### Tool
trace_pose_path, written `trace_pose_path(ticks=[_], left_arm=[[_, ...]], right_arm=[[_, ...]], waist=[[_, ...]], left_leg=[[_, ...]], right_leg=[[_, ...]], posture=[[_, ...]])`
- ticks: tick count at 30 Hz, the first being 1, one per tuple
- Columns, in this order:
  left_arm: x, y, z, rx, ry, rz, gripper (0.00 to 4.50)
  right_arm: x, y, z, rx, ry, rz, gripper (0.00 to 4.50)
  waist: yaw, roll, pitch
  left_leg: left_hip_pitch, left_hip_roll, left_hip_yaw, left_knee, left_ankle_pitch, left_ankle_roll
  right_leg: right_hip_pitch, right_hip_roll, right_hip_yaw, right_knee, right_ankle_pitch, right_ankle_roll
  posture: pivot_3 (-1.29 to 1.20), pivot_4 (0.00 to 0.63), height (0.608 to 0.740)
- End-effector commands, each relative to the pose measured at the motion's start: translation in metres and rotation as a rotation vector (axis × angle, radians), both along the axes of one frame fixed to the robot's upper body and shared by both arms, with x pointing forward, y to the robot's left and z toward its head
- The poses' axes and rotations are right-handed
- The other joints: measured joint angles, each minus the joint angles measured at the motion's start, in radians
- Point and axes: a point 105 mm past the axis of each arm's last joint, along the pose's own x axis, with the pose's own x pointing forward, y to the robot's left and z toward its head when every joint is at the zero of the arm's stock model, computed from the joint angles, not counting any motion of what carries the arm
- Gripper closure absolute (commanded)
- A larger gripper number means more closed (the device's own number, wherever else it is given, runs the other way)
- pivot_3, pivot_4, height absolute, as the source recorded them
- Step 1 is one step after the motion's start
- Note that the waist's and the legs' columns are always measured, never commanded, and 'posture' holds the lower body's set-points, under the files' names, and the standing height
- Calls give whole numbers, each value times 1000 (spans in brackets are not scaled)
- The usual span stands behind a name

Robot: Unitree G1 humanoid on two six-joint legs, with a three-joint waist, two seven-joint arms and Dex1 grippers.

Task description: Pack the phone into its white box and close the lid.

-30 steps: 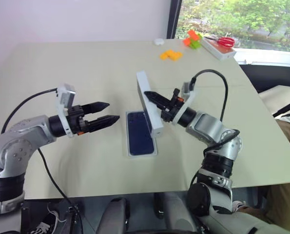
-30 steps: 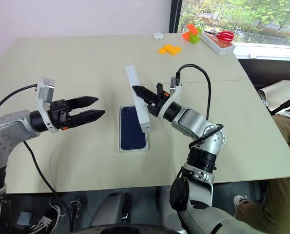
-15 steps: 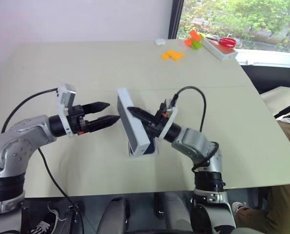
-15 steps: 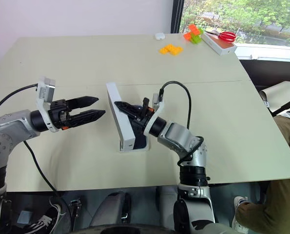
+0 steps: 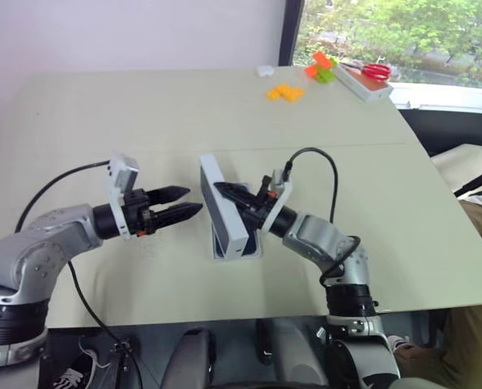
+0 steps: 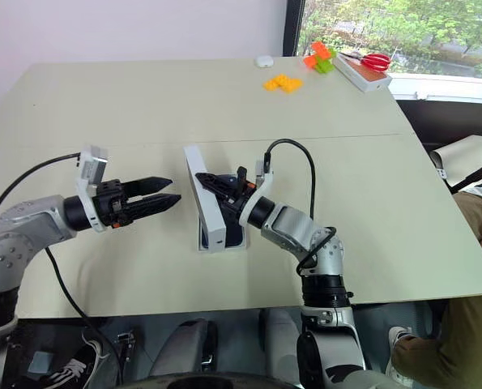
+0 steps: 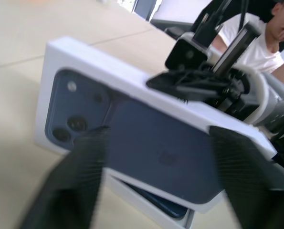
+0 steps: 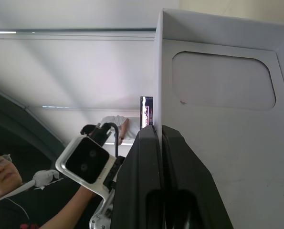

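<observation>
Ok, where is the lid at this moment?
In the left eye view the lid stands tilted on edge mid-table, pinched by the right tool just above the white box holding the phone, with the left tool close on its left.

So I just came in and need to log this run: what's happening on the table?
The robot is packing a phone. The phone already lies in the white box on the table. The right gripper is shut on the edge of the lid and holds it on its side, tilted above the box, not yet seated. The left gripper hovers just beside the lid with its jaws partly open, not touching it. Orange blocks and scissors lie at the far edge.
</observation>
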Motion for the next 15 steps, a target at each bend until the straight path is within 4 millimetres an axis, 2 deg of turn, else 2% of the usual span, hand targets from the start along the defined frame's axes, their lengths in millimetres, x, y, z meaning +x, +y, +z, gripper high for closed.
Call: trace_pose_path(ticks=[1,3,4,8,11,15], left_arm=[[6,-3,-1,6,-43,37,3319],[7,-5,-3,-11,-31,38,4354],[9,-8,-6,-10,-33,50,4434],[11,-14,-16,18,-54,72,4434],[14,-17,-18,27,-76,86,4434],[16,-25,-22,15,-74,85,4434]], right_arm=[[9,-7,-15,-73,45,-62,4500],[10,-9,-19,-85,51,-68,4500],[10,-11,-23,-101,59,-75,4500],[11,-16,-32,-144,71,-100,4500],[11,-17,-33,-164,57,-108,4500],[12,-19,-41,-228,48,-125,4500]], waist=[[2,0,-1],[1,0,-1],[1,0,-1],[2,3,-5],[2,3,-5],[3,4,-7]], left_leg=[[0,0,0,0,0,0],[1,0,0,0,0,0],[2,0,0,0,0,0],[5,0,0,0,0,0],[17,0,0,-2,0,0],[18,0,0,-1,0,0]], right_leg=[[1,0,0,0,0,0],[2,0,0,0,0,0],[2,0,0,0,0,0],[7,0,0,-1,0,0],[18,0,0,-5,-1,0],[20,0,0,-6,-3,3]], posture=[[0,150,740],[0,150,740],[0,150,740],[0,150,740],[0,150,740],[0,150,740]])
